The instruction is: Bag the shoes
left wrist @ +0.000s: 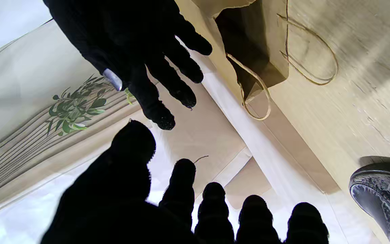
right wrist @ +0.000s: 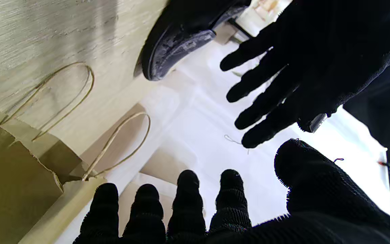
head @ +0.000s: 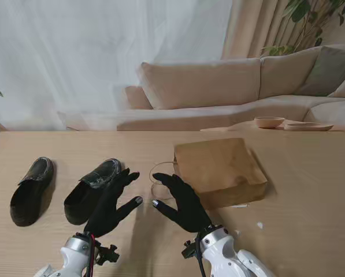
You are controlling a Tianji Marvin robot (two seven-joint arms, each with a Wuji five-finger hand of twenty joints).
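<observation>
Your table (head: 311, 190) shows pale wood grain with a smooth matt finish, its fine streaks plain in both wrist views. The bag (head: 218, 167) in front of you is brown kraft paper, matt and lightly creased, with a ragged torn-looking mouth edge and thin twisted cord handles (right wrist: 63, 98). Both shoes look like dark leather: the one nearer the bag (head: 94, 190) has a soft sheen and a mottled, cracked toe surface (left wrist: 381, 196), the far-left one (head: 32, 190) looks duller. Your left hand (head: 111, 205) and right hand (head: 184, 202) wear black knitted cloth, ribbed and fuzzy at the fingertips (right wrist: 188, 189), with a shiny smooth tip on each thumb (left wrist: 112, 79).
</observation>
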